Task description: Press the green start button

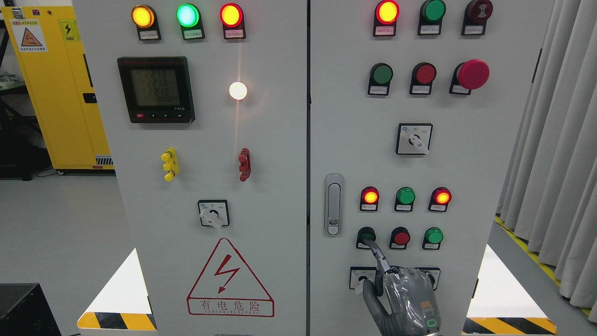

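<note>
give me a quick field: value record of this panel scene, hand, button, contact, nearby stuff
hand: right robot hand, index finger extended, other fingers curled
target: green button in bottom button row of right door
contact: fingertip on the button
neighbours: red button, then another green button to its right
lamps above: red, green, red
door handle: left of the button, untouched
left hand: not in view
</note>
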